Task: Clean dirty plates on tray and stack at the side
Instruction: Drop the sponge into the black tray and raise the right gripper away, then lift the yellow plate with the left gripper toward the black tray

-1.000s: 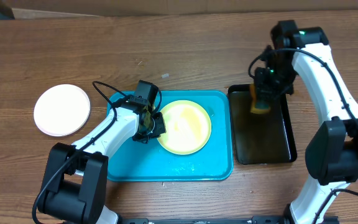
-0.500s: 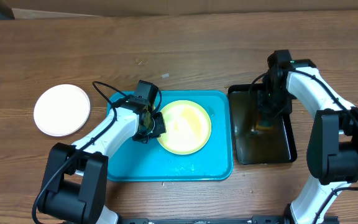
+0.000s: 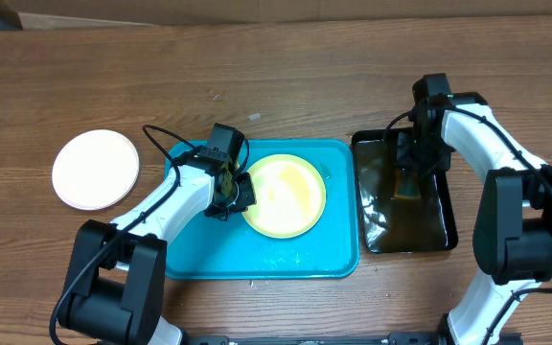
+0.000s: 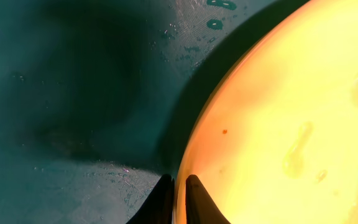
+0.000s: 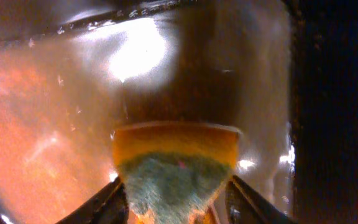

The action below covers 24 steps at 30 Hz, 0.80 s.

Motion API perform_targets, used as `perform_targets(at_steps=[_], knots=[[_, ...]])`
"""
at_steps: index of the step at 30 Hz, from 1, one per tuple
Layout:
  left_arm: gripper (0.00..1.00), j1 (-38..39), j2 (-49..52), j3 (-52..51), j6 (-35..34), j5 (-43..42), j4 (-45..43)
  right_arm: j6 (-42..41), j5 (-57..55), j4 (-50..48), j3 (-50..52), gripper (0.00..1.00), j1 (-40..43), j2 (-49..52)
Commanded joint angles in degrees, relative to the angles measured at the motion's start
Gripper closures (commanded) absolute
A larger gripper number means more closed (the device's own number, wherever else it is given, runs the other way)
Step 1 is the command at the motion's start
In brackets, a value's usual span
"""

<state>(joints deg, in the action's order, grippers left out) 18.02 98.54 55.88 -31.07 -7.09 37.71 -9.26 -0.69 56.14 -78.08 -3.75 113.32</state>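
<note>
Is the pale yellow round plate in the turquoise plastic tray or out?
In: the yellow plate lies inside the turquoise tray, left gripper clamping its edge.

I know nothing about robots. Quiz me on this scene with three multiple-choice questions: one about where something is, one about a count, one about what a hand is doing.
1. Where does the white plate lie?
A. on the turquoise tray
B. on the bare table, left of that tray
C. on top of another plate

2. How many plates show in the overhead view?
A. one
B. two
C. three

3. What is the left hand doing?
A. hanging open above the tray
B. resting on the white plate
C. shut on the rim of the yellow plate

Answers: 1 B, it sits alone on the wood beside the tray. 2 B, one white, one yellow. 3 C, the wrist view shows both fingers closed at the rim.
</note>
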Motion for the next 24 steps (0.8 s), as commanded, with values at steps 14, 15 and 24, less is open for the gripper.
perform_targets(at_steps=[14,15,24], knots=[[0.7,0.4,2.5,0.2,0.8,0.0,-0.6,-2.2,5.9,11.8,-19.4,0.23,5.9,-0.8],[0.7,0.4,3.2,0.2,0.8,-0.2,-0.8,-3.0,5.9,11.7,-20.4,0.21,7.1,-0.8],[0.96,-0.3,4.1,2.0,0.9,-1.3,0.8,-3.1,4.6,10.8,-20.5,0.0,16.6,-0.7]])
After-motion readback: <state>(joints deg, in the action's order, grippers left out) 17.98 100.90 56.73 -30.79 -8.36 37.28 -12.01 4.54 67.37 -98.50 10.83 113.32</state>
